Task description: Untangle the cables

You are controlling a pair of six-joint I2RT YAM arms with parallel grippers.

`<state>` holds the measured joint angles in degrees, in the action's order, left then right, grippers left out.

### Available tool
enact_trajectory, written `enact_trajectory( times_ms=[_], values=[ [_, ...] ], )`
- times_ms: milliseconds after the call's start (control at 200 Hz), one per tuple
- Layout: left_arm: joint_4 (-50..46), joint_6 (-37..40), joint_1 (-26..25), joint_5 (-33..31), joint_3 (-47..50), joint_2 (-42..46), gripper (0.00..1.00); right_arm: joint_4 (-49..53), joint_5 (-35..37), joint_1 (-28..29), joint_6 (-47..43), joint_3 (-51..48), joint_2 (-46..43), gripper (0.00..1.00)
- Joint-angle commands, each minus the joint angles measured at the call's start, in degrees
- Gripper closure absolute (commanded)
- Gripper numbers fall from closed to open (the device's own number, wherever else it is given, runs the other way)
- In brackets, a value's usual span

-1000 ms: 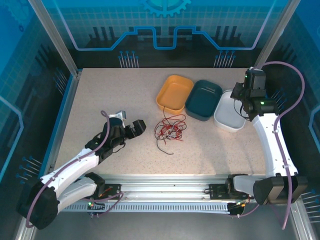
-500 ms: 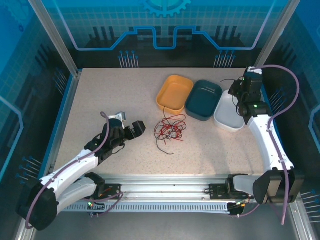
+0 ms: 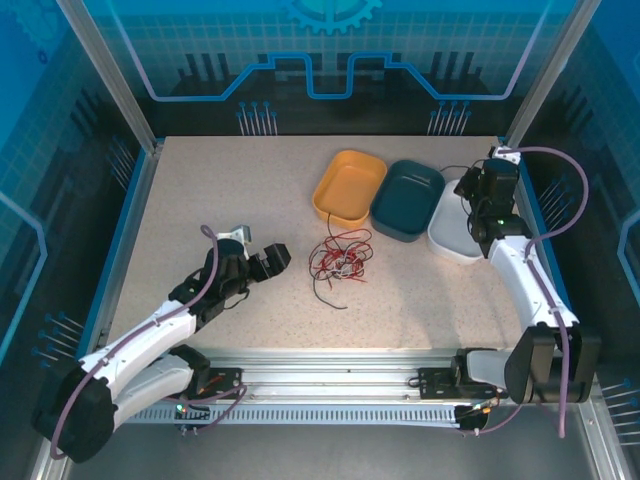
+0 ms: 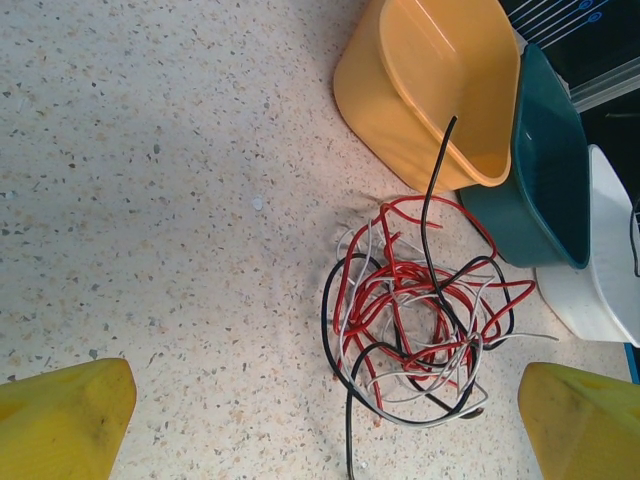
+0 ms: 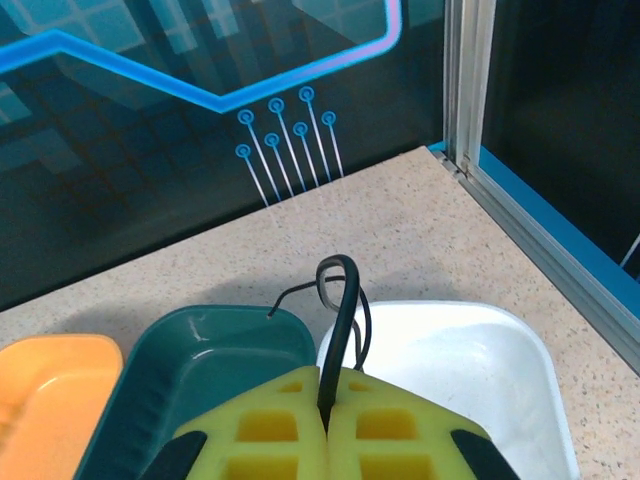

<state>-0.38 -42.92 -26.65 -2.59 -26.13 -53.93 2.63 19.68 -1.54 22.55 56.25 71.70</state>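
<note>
The tangle [image 3: 340,260] of red, black and white cables lies on the table [image 3: 200,190] a little right of centre in the top view, just below the orange tray [image 3: 350,185]. In the left wrist view the tangle [image 4: 415,330] sits lower right of centre. One black end rises across the orange tray's [image 4: 430,80] wall, and another black end trails off the bottom edge.

A separate black cable [image 5: 340,290] is clenched in the right gripper [image 5: 327,385], looping up out of the closed pads [image 5: 270,430]. In the top view that gripper [image 3: 470,190] hangs over the far end of the white tray [image 3: 450,240], close to the table's right edge strip [image 3: 535,215].

The left gripper [image 3: 262,245] is spread wide and grasps nothing. It sits left of the tangle, apart from it, fingers pointing toward it. Its yellow pads [image 4: 65,415] frame the lower corners of the wrist view, with the tangle between and beyond them.

The orange, teal [image 3: 408,198] and white trays stand side by side in a row, touching, at upper right. Bare tabletop stretches across the left half and along the back edge. A narrower bare strip runs between the tangle and the front rail [image 3: 330,360]. In the right wrist view, bare table lies behind the trays, up to the blue strip and metal post [image 5: 465,90] at the right.
</note>
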Motion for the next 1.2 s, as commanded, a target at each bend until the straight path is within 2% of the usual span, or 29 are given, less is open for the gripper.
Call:
enact_trajectory(
  times_ms=[0,370,550,1196],
  values=[
    [-1.6,1.5,-0.2,-0.1,0.7,1.1,0.01,-3.7,1.3,-1.4,1.3,-1.2,1.4,1.0],
    [-2.2,1.4,-0.2,-0.3,0.9,1.7,0.01,-0.5,5.9,-2.2,4.5,-4.0,0.2,1.0],
    [-2.2,1.3,-0.2,-0.4,1.1,1.7,0.01,-1.0,5.5,-2.4,5.0,-7.6,-0.1,1.0],
    [-1.4,0.7,-0.2,-0.6,1.8,1.0,0.01,5.6,1.4,-1.3,4.9,-7.4,7.3,1.0]
  ],
)
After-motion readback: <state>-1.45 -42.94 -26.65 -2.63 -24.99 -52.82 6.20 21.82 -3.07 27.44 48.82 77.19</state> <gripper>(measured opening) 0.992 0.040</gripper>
